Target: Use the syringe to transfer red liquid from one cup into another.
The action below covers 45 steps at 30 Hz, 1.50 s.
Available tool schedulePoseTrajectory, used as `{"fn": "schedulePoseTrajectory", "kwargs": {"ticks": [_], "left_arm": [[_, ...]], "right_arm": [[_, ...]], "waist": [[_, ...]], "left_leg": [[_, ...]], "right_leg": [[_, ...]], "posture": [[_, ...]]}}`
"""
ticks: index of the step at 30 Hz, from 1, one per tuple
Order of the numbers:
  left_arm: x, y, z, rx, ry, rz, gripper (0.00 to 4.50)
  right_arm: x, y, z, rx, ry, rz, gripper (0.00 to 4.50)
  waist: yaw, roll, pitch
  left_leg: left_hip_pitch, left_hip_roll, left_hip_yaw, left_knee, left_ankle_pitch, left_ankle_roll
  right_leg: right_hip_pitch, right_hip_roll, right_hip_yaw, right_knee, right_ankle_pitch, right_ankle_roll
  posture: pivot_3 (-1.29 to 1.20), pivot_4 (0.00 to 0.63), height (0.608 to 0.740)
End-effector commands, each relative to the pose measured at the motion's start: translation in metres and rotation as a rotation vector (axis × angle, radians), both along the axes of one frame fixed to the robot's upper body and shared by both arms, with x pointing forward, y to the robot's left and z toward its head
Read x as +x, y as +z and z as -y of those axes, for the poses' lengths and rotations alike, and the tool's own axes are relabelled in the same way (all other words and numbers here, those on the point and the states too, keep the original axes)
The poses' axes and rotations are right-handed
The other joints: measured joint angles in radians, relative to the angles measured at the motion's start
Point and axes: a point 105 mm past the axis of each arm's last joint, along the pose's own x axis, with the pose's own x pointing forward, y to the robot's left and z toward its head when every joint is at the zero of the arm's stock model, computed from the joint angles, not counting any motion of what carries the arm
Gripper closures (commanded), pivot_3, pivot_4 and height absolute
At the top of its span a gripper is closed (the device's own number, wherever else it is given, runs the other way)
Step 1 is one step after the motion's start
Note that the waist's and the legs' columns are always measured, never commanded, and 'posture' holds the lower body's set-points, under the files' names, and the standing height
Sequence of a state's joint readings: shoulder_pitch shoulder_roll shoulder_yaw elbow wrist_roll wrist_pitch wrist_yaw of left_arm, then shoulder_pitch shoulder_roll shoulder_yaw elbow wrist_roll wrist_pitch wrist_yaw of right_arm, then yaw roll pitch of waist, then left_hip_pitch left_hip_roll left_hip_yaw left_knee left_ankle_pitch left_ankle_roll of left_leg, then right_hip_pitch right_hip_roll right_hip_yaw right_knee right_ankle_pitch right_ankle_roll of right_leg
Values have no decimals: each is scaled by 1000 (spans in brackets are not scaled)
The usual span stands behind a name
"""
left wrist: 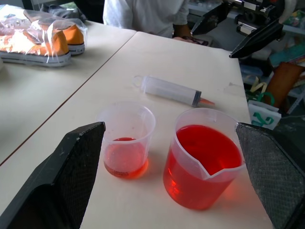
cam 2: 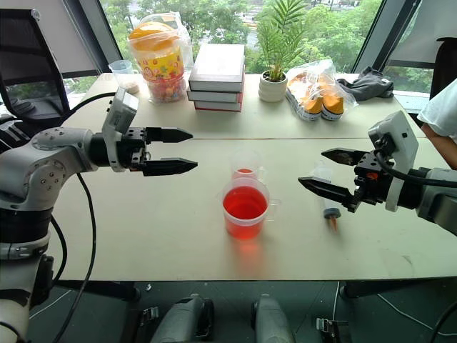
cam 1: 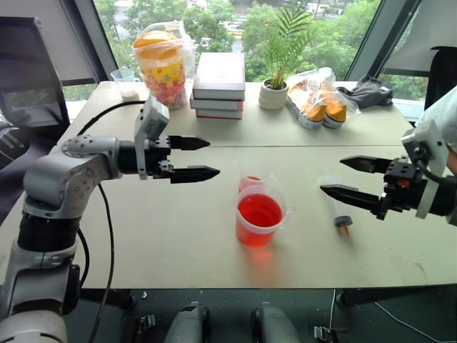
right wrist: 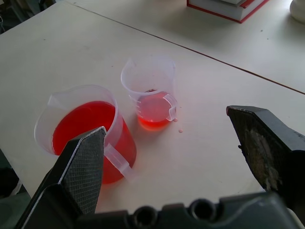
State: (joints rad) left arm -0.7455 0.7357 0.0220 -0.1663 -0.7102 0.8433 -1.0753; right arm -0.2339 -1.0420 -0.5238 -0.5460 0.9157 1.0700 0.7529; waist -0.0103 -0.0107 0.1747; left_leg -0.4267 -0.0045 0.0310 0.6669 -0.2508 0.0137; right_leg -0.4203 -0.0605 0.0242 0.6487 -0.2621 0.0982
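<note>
Both grippers hover spread wide and empty: the left gripper [cam 1: 201, 157] left of the cups, the right gripper [cam 1: 346, 177] above the syringe [cam 1: 335, 207] lying flat on the table [cam 1: 143, 243]. A careless reach could topple the nearly full beaker [cam 1: 259, 216] or the small cup [left wrist: 126, 138] just behind it.

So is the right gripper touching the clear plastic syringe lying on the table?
Apart. In the left wrist view the syringe lies alone on the table, the right gripper open above it.
</note>
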Motion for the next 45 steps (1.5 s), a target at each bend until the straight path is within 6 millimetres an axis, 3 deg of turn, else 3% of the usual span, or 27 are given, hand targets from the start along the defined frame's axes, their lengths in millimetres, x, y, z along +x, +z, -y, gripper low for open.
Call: {"fn": "schedulePoseTrajectory", "kwargs": {"ticks": [1, 18, 30, 38, 41, 45], "left_arm": [[-2, 14, -1, -26, -3, 43, 0], [-3, 14, 5, -47, -29, 61, 0], [-1, 10, 13, -80, -39, 63, 0], [1, 5, 19, -98, -59, 55, 0], [1, 2, 22, -101, -70, 53, 0], [0, 1, 23, -103, -69, 58, 0]], "right_arm": [[-3, 12, 0, -18, 3, 53, 27], [-1, 9, 10, -74, -17, 37, 27], [9, -5, 34, -116, -109, -44, 27], [51, -5, 49, -95, -252, -189, 27], [79, -23, 60, -69, -403, -314, 27], [96, -42, 69, -63, -505, -444, 27]], "waist": [[0, 0, 0], [0, 0, 0], [0, 0, 0], [-3, 0, 0], [-3, 0, 0], [0, 0, 0]], "left_leg": [[0, 0, 0, 0, 0, 0], [0, 0, 0, 0, 0, 0], [0, 0, 0, 0, 0, 0], [2, 0, 1, 1, 0, 0], [1, 0, 1, 0, 0, 0], [0, 0, 1, 0, 0, 0]], "right_leg": [[0, 0, 0, 0, 0, 0], [0, 0, 0, 0, 0, 0], [0, 1, 0, 0, 0, 0], [0, 0, 1, 1, 0, 0], [-1, -1, 1, 1, 0, 0], [-2, -2, 1, 0, 0, 0]], "posture": [[0, 150, 740], [0, 150, 740], [0, 150, 740], [0, 150, 740], [0, 150, 740], [0, 150, 740]]}}
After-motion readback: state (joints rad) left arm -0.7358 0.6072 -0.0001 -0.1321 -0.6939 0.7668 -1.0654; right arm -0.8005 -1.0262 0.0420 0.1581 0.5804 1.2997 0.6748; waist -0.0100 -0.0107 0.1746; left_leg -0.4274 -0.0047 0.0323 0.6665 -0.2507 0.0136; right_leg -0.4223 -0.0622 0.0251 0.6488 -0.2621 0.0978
